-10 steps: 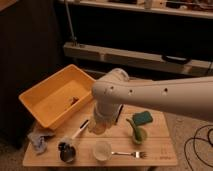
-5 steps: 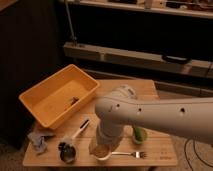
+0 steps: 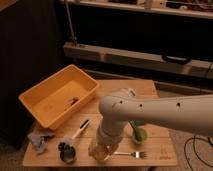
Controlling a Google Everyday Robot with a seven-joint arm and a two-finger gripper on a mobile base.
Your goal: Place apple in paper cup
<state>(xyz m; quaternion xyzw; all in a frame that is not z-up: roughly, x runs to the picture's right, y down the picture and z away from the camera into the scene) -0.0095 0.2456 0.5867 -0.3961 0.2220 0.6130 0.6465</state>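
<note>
My white arm (image 3: pixel 150 112) reaches in from the right and bends down to the front middle of the wooden table (image 3: pixel 150 90). The gripper (image 3: pixel 103 149) hangs low over the spot between the dark cup and the fork. Something pale and yellowish shows at its tip; I cannot tell whether that is the apple or the paper cup. No orange-red apple shows anywhere in view. The white paper cup is hidden under the gripper.
An orange-yellow bin (image 3: pixel 35 102) sits at the table's left rear. A dark shiny cup with a handle (image 3: pixel 66 151) and a crumpled bluish cloth (image 3: pixel 40 141) are front left. A black-and-white utensil (image 3: pixel 80 130), a fork (image 3: pixel 131 154) and a green object (image 3: pixel 138 133) lie around the gripper.
The arm has swung down and forward, bringing the gripper over the white paper cup, which was in plain view a second ago and is now covered. The green item is now partly hidden.
</note>
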